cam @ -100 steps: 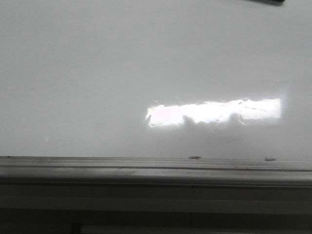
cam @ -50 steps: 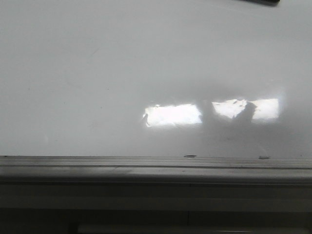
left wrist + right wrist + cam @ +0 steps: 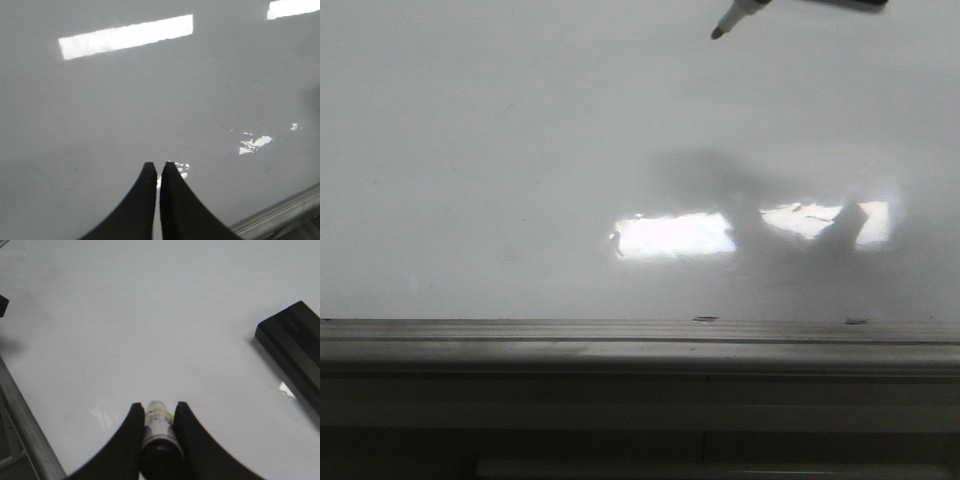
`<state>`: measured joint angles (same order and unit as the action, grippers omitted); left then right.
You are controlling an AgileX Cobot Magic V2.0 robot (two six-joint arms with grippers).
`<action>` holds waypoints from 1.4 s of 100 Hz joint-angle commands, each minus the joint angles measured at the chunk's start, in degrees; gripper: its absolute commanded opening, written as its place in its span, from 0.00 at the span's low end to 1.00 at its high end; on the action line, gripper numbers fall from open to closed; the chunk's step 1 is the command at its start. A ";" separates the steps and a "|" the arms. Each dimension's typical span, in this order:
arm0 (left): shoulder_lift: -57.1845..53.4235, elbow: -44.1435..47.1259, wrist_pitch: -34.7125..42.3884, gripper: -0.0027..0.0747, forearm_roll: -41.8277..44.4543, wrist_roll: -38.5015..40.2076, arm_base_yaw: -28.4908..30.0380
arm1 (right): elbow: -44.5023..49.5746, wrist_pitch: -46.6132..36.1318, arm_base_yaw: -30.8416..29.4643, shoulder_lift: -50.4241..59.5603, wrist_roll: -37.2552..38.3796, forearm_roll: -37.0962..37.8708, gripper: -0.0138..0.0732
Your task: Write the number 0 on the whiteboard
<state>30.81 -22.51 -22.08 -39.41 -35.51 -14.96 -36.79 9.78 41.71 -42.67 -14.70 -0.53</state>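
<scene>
The whiteboard (image 3: 520,150) fills the front view, glossy white with a glare strip and a grey metal frame edge (image 3: 640,345) at the front. No number 0 shows on it. The marker's tip (image 3: 732,20) enters at the top of the front view, pointing down-left just above the board. My right gripper (image 3: 157,410) is shut on the marker (image 3: 158,427) over the board (image 3: 150,315). My left gripper (image 3: 158,167) is shut and empty above the board (image 3: 125,100), its fingers almost touching.
A black eraser block (image 3: 295,347) lies on the board beside the right gripper; its edge shows at the top of the front view (image 3: 850,4). Two small dark specks (image 3: 705,319) sit by the frame. The frame edge shows in both wrist views (image 3: 280,217).
The marker tip has come into the front view at the top. A shadow has spread over the board and now splits the glare strip in two.
</scene>
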 commanded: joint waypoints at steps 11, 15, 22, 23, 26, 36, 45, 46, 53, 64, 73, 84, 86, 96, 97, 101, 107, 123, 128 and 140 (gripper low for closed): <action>0.08 -2.17 3.03 0.01 -1.31 0.33 0.02 | 0.81 -9.32 -3.91 -0.92 -3.59 -3.00 0.10; 0.08 -2.17 3.03 0.01 -1.31 0.33 0.02 | 1.00 -9.78 -4.30 -1.29 -4.30 -3.53 0.10; 0.08 -2.17 3.03 0.01 -1.31 0.33 0.02 | 1.43 -10.18 -4.70 -1.95 -5.34 -4.28 0.10; 0.08 -2.17 3.03 0.01 -1.31 0.33 0.02 | 1.43 -10.37 -4.70 -2.02 -5.34 -4.28 0.10; 0.08 -2.17 3.03 0.01 -1.31 0.33 0.02 | 1.43 -10.61 -4.70 -2.36 -5.34 -4.28 0.10; 0.08 -2.17 3.03 0.01 -1.31 0.33 0.02 | 1.43 -11.78 -4.70 -3.61 -5.34 -3.26 0.10; 0.08 -2.17 3.03 0.01 -1.31 0.33 0.02 | 1.43 -12.69 -4.70 -4.17 -5.34 -2.75 0.10; 0.08 -2.17 3.03 0.01 -1.31 0.33 0.02 | 1.43 -12.69 -4.70 -4.17 -5.34 -2.75 0.10; 0.08 -2.17 3.03 0.01 -1.31 0.33 0.02 | 1.43 -12.69 -4.70 -4.17 -5.34 -2.75 0.10; 0.08 -2.17 3.03 0.01 -1.31 0.33 0.02 | 1.43 -12.44 -4.70 -4.06 -5.34 -2.75 0.10; 0.08 -2.17 3.03 0.01 -1.31 0.33 0.02 | 1.43 -12.44 -4.70 -4.06 -5.34 -2.75 0.10; 0.08 -2.17 3.03 0.01 -1.31 0.33 0.02 | 1.43 -12.81 -4.70 -4.06 -5.34 -2.75 0.10; 0.08 -2.17 3.03 0.01 -1.31 0.33 0.02 | 1.43 -12.99 -4.70 -4.06 -5.34 -2.75 0.10; 0.08 -2.17 3.03 0.01 -1.31 0.33 0.02 | 1.43 -14.39 -4.70 -4.19 -5.34 -2.65 0.10; 0.08 -2.17 3.03 0.01 -1.31 0.33 0.02 | 1.43 -14.54 -4.70 -4.19 -5.34 -2.65 0.10; 0.08 -2.17 3.03 0.01 -1.31 0.33 0.02 | 1.43 -15.41 -4.70 -4.19 -5.34 -2.65 0.10; 0.08 -2.17 3.03 0.01 -1.31 0.33 0.02 | 1.32 -16.48 -4.70 -4.19 -5.34 -2.54 0.10; 0.08 -2.17 3.03 0.01 -1.31 0.33 0.02 | 1.02 -16.72 -4.70 -5.48 -5.34 -1.49 0.10; 0.08 -2.17 3.03 0.01 -1.31 0.33 0.02 | 0.67 -16.22 -4.70 -6.42 -5.34 -1.09 0.10; 0.08 -2.17 3.15 0.01 -1.31 0.33 0.02 | -0.50 -15.78 -4.70 -8.57 -5.34 -0.84 0.10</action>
<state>30.81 -22.51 -22.13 -39.41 -35.51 -14.96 -34.50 -1.75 37.17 -50.17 -19.59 -2.23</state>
